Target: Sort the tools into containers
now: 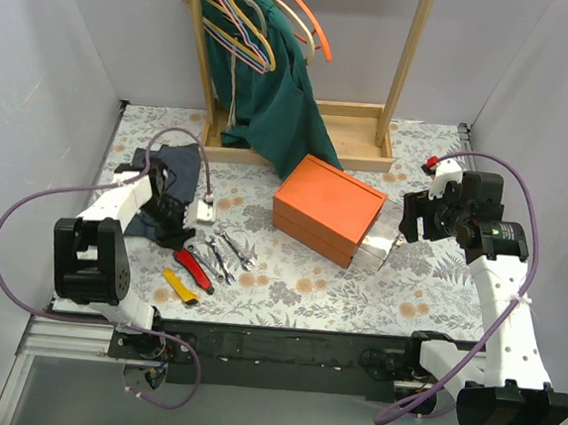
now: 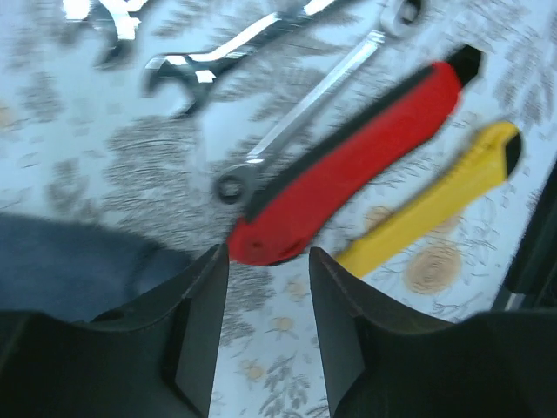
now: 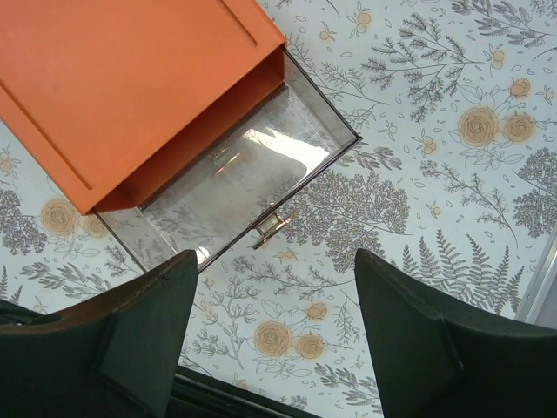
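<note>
red utility knife: it lies flat on the flowery table (image 1: 288, 282), near its front left corner. The handle is red with a black strip. Its end sits just in front of the left gripper.
yellow tool (image 2: 435, 205): it lies just beside the red knife, on the side closer to the front edge of the table. It points almost the same way as the knife does.
silver wrenches (image 1: 226, 247): a few thin shiny ones lie on the other side of the knife, between the knife and the orange box. One lies right against the knife.
orange box (image 1: 329, 209): it sits in the middle of the table, turned a bit crooked.
clear drawer (image 3: 252, 174): it is pulled out of the orange box on the side by the right arm. A small handle shows on its front wall.
left gripper (image 2: 267, 270): it is low over the table. Its two fingers are spread apart with nothing held between them, and their tips point at the end of the red knife.
right gripper (image 3: 274, 270): it hangs above the pulled-out drawer. Its fingers are spread wide and hold nothing.
blue cloth (image 1: 169, 163): it lies crumpled on the table next to the left arm.
clothes rack (image 1: 406, 74): it stands at the back of the table. Coloured hangers (image 1: 311, 21) and a green cloth (image 1: 274, 102) hang on it.
</note>
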